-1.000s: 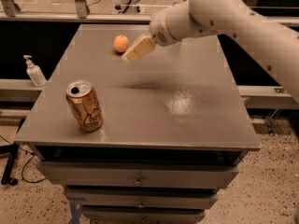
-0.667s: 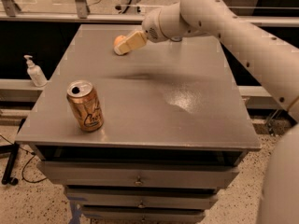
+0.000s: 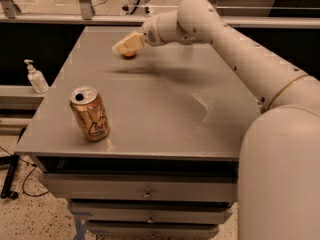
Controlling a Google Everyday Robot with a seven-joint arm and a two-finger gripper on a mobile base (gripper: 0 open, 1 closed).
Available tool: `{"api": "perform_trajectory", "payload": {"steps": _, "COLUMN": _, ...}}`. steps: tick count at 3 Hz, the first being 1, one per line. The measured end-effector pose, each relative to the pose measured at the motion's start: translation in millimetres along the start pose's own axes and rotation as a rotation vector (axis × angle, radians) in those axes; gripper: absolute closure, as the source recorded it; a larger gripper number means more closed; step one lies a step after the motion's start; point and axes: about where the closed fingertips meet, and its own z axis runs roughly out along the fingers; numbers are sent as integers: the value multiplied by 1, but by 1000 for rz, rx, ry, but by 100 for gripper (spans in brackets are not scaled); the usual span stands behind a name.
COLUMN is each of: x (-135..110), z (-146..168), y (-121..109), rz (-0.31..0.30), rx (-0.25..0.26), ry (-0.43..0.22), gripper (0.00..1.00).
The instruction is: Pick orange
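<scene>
Location: a lab. Indicators: metal drawer cabinet (image 3: 145, 191), speckled floor (image 3: 40, 219), pump bottle (image 3: 36, 77). My gripper (image 3: 125, 46) hangs over the cabinet's far side.

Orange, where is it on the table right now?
In the camera view the orange lies at the far end of the table, left of centre, mostly covered by the gripper, well beyond the soda can.

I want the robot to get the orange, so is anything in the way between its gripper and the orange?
No, nothing visible is. The gripper is right at the orange, hiding most of it, on the far side of the table. The soda can stands well away, near the front left edge.
</scene>
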Motion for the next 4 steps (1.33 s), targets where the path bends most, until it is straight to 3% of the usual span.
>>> {"api": "perform_trajectory", "payload": {"steps": 2, "x": 23, "z": 29, "y": 0, "rz": 82, "rx": -20, "ry": -3, "gripper": 0}}
{"api": "perform_trajectory", "payload": {"steps": 4, "x": 37, "z": 26, "y": 3, "rz": 109, "rx": -18, "ry": -13, "gripper": 40}}
